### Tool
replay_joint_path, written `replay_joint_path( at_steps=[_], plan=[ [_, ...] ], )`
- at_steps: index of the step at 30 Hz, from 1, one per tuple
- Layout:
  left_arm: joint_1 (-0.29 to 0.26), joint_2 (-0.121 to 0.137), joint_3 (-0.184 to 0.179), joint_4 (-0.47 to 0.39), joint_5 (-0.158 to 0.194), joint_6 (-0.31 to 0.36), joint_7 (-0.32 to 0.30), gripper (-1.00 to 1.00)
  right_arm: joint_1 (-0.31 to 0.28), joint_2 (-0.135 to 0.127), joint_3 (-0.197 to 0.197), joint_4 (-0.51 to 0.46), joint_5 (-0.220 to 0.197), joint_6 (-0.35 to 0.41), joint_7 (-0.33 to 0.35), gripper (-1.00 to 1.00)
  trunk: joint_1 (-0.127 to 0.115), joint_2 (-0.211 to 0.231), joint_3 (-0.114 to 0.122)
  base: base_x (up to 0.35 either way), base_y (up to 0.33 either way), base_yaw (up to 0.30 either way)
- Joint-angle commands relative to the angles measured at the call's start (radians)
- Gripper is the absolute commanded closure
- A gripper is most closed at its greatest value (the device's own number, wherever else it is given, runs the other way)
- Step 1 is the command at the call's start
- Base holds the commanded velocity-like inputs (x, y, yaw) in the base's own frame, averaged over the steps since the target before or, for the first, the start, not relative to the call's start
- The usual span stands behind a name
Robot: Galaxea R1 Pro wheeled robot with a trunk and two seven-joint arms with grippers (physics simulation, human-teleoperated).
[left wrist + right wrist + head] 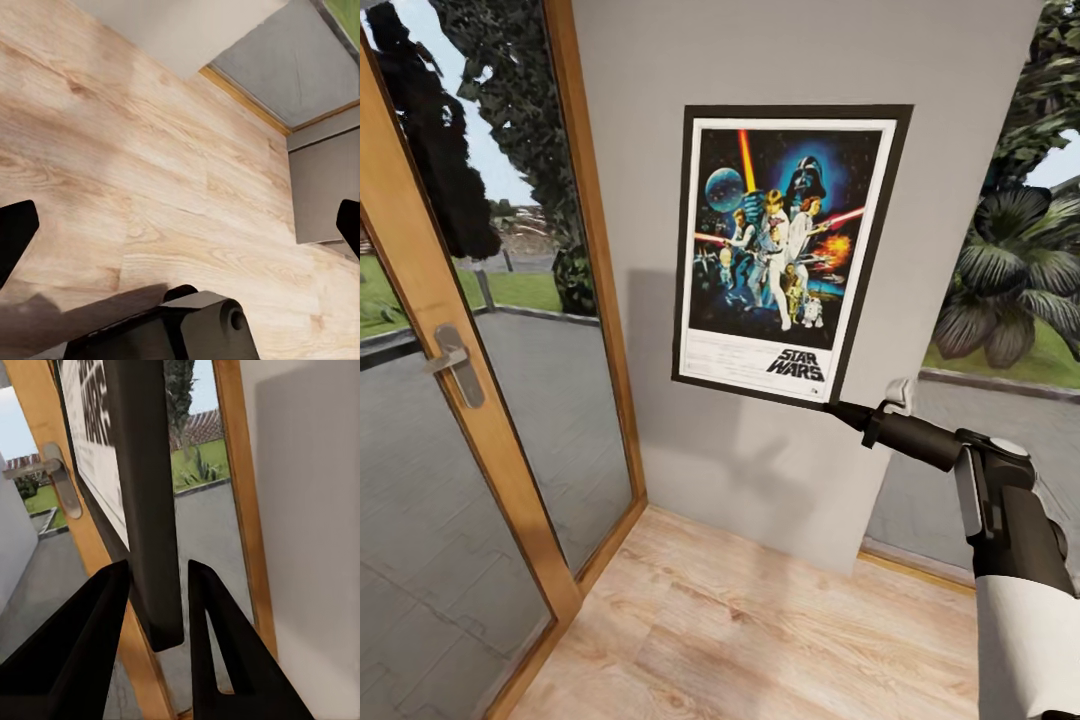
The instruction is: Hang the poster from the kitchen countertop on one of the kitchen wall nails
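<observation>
The poster (785,250) is a tall rectangle with a thin black frame and a white border. Its picture is dark blue, with a few people, glowing swords, a dark helmet and a planet, and the words "STAR WARS" sit at the bottom. It is in front of the grey wall (690,440), with a gap between them, a little tilted. It does not hang on the wall and is only held there. The right gripper (838,407) reaches up to the poster's lower right corner. In the right wrist view, the two dark fingers (82,637) are on either side of the black frame edge (150,510), one on each face, and they pinch it close. To the left of the wall there is a glass door (450,400) with a light wood frame and a grey handle (455,362). Below is a pale wood floor (760,640). In the left wrist view, the left gripper (180,232) points down at the floor, with its two black fingertips (15,232) wide apart and nothing between them.
</observation>
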State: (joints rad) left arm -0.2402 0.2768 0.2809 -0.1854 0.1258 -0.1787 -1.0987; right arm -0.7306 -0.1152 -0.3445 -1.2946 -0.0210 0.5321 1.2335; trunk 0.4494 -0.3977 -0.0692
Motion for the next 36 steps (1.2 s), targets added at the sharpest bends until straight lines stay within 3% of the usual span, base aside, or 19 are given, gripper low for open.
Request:
replay_joint_path(
  at_steps=[1,3,6,10,20,36],
  plan=[
    [-0.001,-0.001,-0.008,-0.094,0.008,0.114,0.045,-1.0,-0.001,0.01,-0.001,0.0,-0.002,0.009,0.003,1.0,0.001,-0.002,-0.002,0.002,0.0,0.0],
    [-0.001,-0.002,-0.008,-0.183,0.01,0.226,0.067,-1.0,-0.001,0.016,-0.001,0.0,-0.002,0.009,0.002,1.0,0.001,-0.002,-0.002,0.001,0.0,0.0],
    [-0.001,-0.008,-0.009,-0.289,0.01,0.319,0.085,-1.0,-0.001,0.02,-0.001,0.0,-0.003,0.008,-0.009,1.0,0.001,-0.002,-0.002,0.0,0.0,0.0],
    [-0.001,-0.016,-0.01,-0.33,0.007,0.348,0.09,-1.0,-0.001,0.021,-0.001,0.0,-0.003,0.008,-0.028,1.0,0.001,-0.002,-0.002,0.0,0.0,0.0],
    [-0.001,-0.02,-0.002,-0.292,0.006,0.277,0.086,-1.0,-0.001,0.022,-0.001,0.0,-0.005,0.008,-0.035,1.0,0.001,-0.002,-0.002,0.074,0.0,0.0],
    [-0.001,-0.021,-0.005,-0.286,0.006,0.269,0.085,-1.0,-0.001,0.022,0.001,0.0,-0.005,0.008,-0.038,1.0,0.001,-0.002,-0.002,0.166,0.0,0.0]
  ],
)
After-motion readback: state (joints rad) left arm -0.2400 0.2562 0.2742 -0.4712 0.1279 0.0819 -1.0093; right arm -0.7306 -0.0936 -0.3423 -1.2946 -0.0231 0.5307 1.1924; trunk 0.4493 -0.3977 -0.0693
